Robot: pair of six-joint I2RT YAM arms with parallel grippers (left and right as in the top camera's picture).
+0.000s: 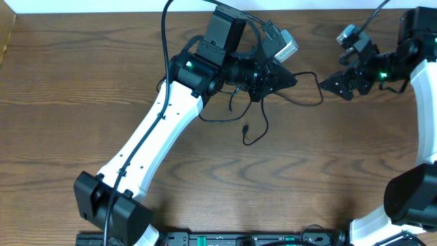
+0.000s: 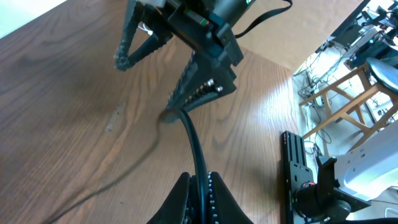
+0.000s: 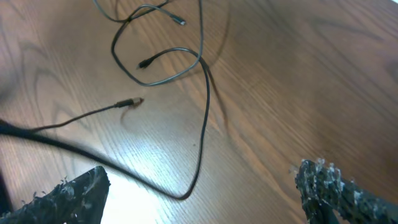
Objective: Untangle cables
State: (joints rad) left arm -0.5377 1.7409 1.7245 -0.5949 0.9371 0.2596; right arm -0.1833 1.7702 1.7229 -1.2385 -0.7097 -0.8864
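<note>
L hand (image 2: 199, 186) is clamped on the black cord (image 2: 194, 146). Both fingers (image 2: 219, 198) are pinched together, w/ the cord coming out between them and running fwd, lifted off the desk (image 1: 68, 82). It heads toward my R hand (image 1: 333, 85) and ends up by the tip of one R finger. Can't tell if it touches that tip.

R hand is spread wide and grips nothing. In its own wrist view the two fingertips sit at opposite bottom corners w/ bare wood and cord between them. From overhead it's just right of L hand, the two tips near each other but apart, both at the far middle of the desk.

The rest of the cables (image 3: 206, 124) lie slack on the desk, under and just in front of L hand as seen from overhead. There's an open loop or two, and one long strand sweeps out in a wide bend below R hand. Three plug ends show in the R wrist view:
- one (image 3: 134, 101) lies alone on a straight tail
- one (image 3: 143, 63) sits inside a loop
- one (image 3: 180, 22) is further off, by a crossing of strands

The cords cross at least once near that far plug. All strands look dark from here, so I can't say which is the white one. Overhead also shows a plug end (image 1: 244, 141) lying at the near edge of the tangle.
</note>
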